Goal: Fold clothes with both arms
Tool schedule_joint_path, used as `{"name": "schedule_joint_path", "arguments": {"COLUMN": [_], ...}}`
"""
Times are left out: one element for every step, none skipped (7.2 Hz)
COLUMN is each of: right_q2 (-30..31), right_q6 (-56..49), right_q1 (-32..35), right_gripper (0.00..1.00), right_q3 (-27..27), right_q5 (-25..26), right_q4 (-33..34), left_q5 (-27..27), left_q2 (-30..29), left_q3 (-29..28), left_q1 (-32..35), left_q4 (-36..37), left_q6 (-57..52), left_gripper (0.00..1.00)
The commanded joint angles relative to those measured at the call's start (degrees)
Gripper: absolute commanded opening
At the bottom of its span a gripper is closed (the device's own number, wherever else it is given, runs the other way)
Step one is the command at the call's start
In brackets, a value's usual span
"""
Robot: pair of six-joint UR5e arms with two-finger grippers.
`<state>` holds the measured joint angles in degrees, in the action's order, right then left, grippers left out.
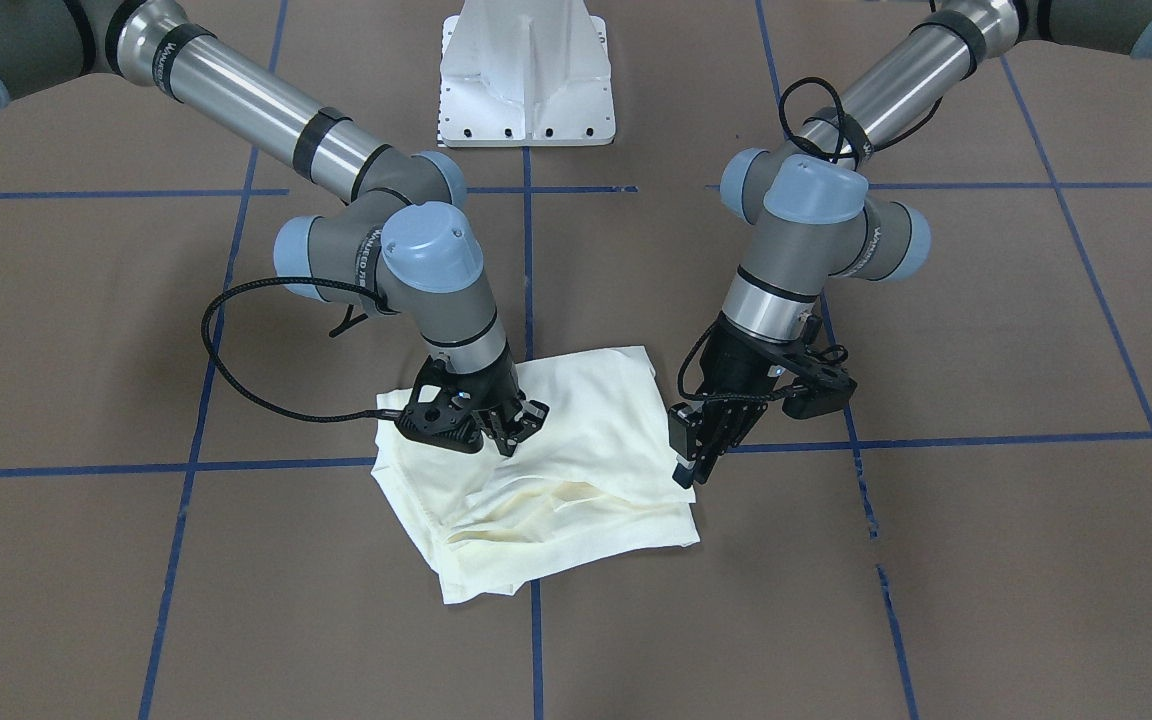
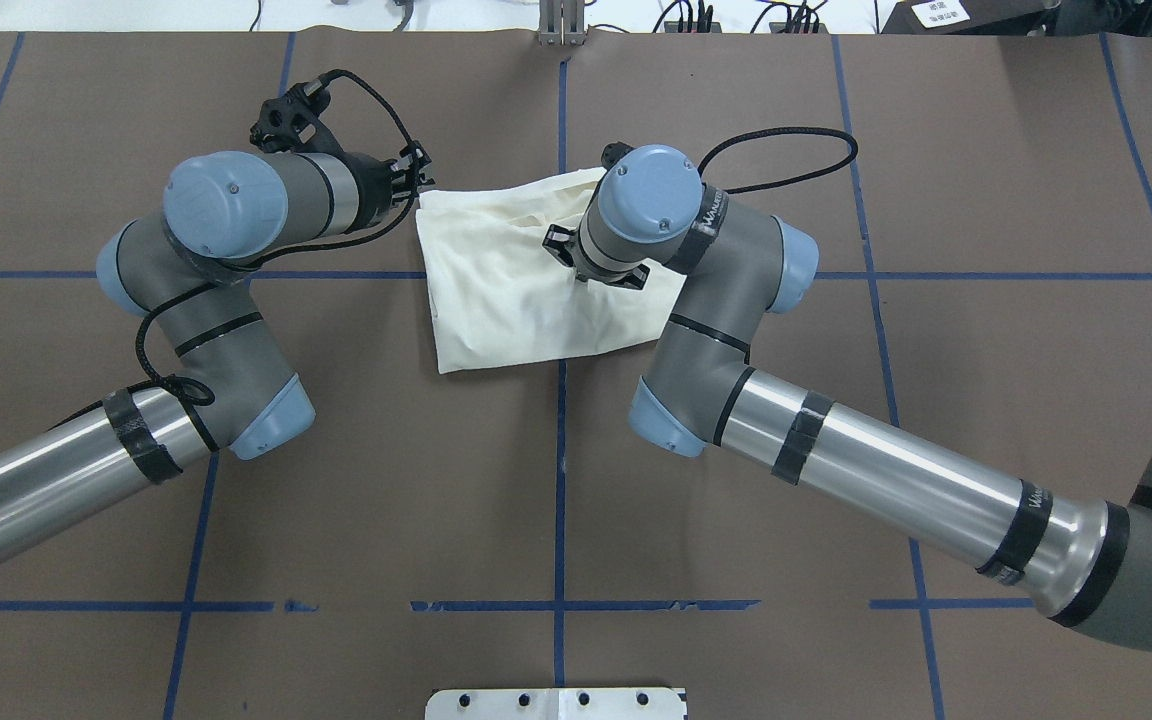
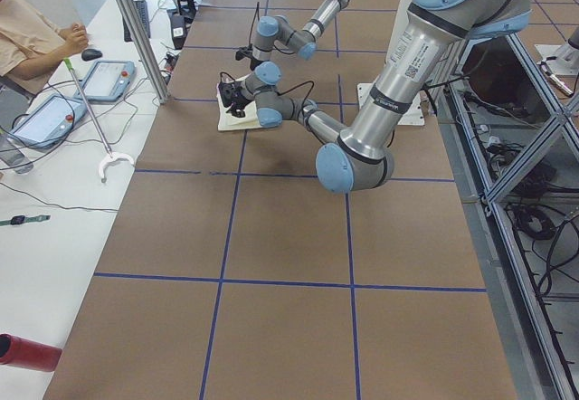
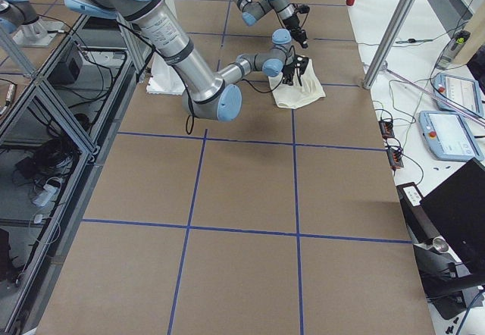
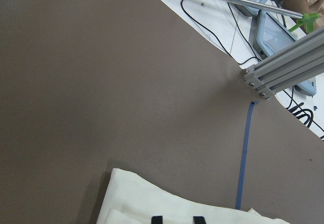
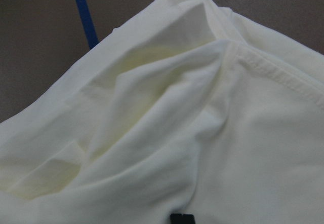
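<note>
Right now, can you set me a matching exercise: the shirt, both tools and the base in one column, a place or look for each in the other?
Things:
1. shirt
2. left tool
3. right tool
4. base

Place or look:
A. down on top of the shirt
B. at the shirt's side edge
C. cream, lying folded
D. white plate with a row of holes

Pairs: 1-C, 2-B, 3-A, 4-D
</note>
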<state>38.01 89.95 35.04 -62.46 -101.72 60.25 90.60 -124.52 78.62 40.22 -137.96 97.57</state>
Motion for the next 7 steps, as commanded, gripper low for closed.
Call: {"name": "schedule_joint_path", "arguments": {"right_q2": [-7.5,-8.3,-8.8,-8.8,-8.8,-8.8,-8.7], "right_q6": [-0.6,-0.7,-3.6,-7.2,-10.6,-14.1,-14.5], "right_q1": [1.8,4.5,6.6,8.6,11.3,12.7,12.9], "right_gripper": [0.00,0.00,0.00,0.00,0.00,0.00,0.00], "right_q3": [13.1,14.3,16.3,18.7,20.3,22.5,23.4], "right_q5": [0.6,0.6,0.6,0.6,0.6,0.5,0.5], "right_q4": [-7.7,-8.6,-8.6,-8.7,-8.7,-8.7,-8.8], "left_q5": [-0.1,-0.1,-0.1,-0.1,-0.1,-0.1,-0.2], "left_q2": [0.4,0.5,0.5,0.4,0.1,-0.4,-0.5], "left_q3": [0.0,0.0,0.0,0.0,0.0,0.6,0.9], "left_q1": [-0.2,-0.3,-0.3,-0.6,-0.8,-2.2,-3.7], "left_q4": [0.0,0.1,0.0,0.0,0.1,0.1,0.0], "left_q6": [0.3,0.3,1.2,1.7,1.8,1.8,1.8], "left_gripper": [0.33,0.33,0.33,0.33,0.33,0.33,0.33]}}
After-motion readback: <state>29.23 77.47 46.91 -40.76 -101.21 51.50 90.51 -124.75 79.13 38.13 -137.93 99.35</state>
